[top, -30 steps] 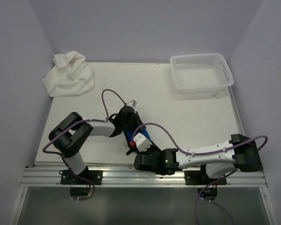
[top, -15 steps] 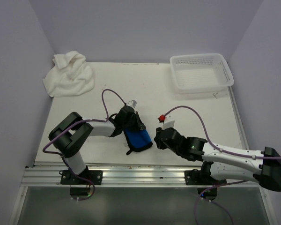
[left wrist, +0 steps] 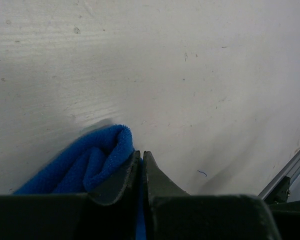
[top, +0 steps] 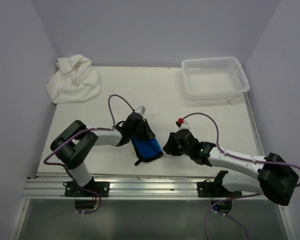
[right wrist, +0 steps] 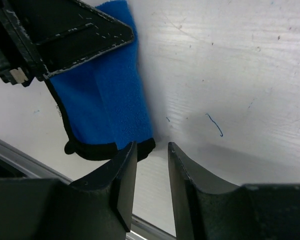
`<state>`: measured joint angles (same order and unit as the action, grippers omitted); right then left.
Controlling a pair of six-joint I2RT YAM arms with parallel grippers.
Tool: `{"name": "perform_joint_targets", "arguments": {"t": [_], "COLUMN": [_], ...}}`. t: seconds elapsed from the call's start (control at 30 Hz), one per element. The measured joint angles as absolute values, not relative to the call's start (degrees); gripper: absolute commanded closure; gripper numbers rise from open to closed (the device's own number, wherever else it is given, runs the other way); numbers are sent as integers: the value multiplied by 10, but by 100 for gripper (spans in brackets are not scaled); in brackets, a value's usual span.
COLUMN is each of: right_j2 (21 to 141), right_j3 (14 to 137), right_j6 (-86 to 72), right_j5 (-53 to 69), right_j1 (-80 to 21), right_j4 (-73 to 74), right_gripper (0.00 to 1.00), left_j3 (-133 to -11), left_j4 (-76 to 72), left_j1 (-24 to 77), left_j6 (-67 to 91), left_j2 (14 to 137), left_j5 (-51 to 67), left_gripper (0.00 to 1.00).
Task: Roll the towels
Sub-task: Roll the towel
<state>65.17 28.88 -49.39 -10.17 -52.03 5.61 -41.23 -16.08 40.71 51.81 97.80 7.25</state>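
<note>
Right gripper (right wrist: 151, 147) has swung clear of the blue towel (right wrist: 110, 100), which it was crowding a second ago. It now faces back toward the towel with its jaws partly apart and nothing between them, and the towel's dark-bound end lies just past one fingertip. Just beyond, the left gripper (left wrist: 141, 154) stays pinched almost closed on the towel's other end, holding it against the table (top: 205, 120). I judge the blue towel to be folded narrow but not yet tightly rolled, with the right arm lining up another pass. Well beyond the left gripper, in the far corner, the white towel (top: 73, 80) lies heaped. Well behind the right gripper's wrist stands a perforated basket (top: 217, 94). That makes two towels, one basket and two grippers.
</note>
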Motion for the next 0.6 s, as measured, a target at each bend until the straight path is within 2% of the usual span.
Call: {"name": "perform_joint_targets", "arguments": {"t": [0.13,0.6], "right_j2": [673,717], "right_j3": [267,258], "right_j6": [-523,-556], "right_j5": [-79,-47], "right_j1": [-517,-517], "right_j4": [19,-49], "right_gripper": [59,54], "left_j3": [-406,-395], "left_j4": [-160,-161], "left_j1": [406,406], "left_j6": [515,514], "left_j2": [974,967], "left_j5": [72,72], "left_gripper": [91,92]}}
